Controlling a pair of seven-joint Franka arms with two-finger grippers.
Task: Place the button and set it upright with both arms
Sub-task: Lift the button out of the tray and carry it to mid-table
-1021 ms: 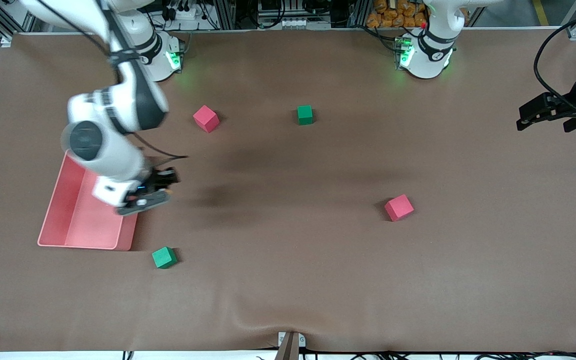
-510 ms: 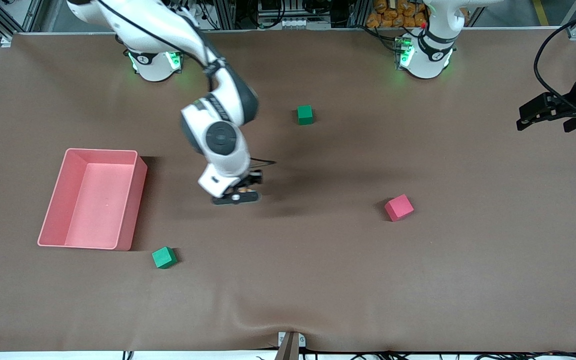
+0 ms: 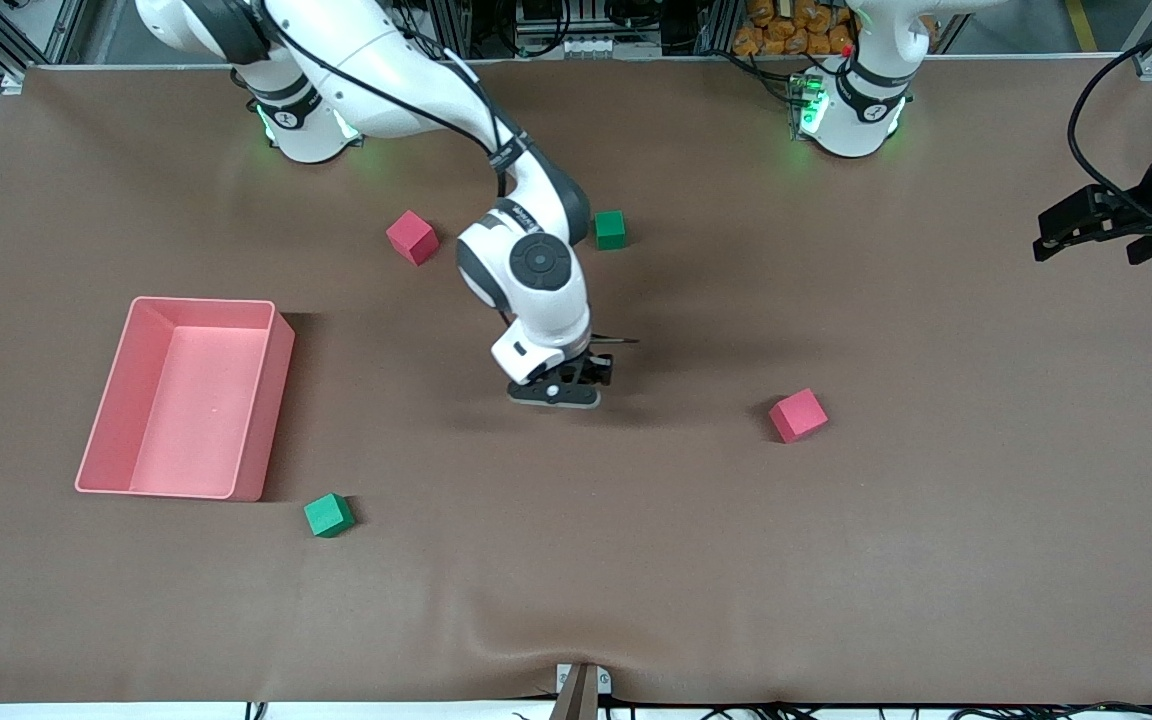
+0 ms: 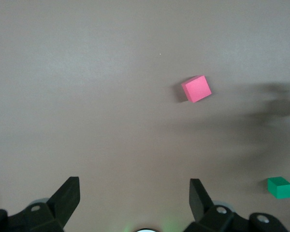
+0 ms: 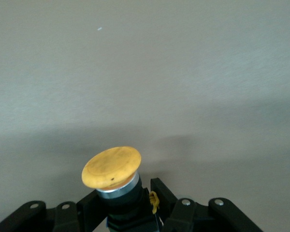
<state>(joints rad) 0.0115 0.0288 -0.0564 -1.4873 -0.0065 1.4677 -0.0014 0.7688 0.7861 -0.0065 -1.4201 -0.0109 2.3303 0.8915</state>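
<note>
My right gripper (image 3: 576, 380) hangs low over the middle of the brown table and is shut on the button (image 5: 117, 180). In the right wrist view the button's round orange cap and silver collar stick out past the black fingers (image 5: 163, 193), which clamp its black body. In the front view the button is hidden under the right wrist. My left gripper (image 3: 1048, 240) waits in the air over the table edge at the left arm's end, its fingers (image 4: 67, 195) wide apart and empty.
A pink bin (image 3: 186, 398) lies toward the right arm's end. A red cube (image 3: 797, 414) sits beside the right gripper toward the left arm's end. Another red cube (image 3: 412, 237) and a green cube (image 3: 610, 229) lie nearer the bases. A green cube (image 3: 328, 514) lies near the bin.
My right arm has swung from over the pink bin to over the middle of the table, carrying the button. The left arm has not moved.
</note>
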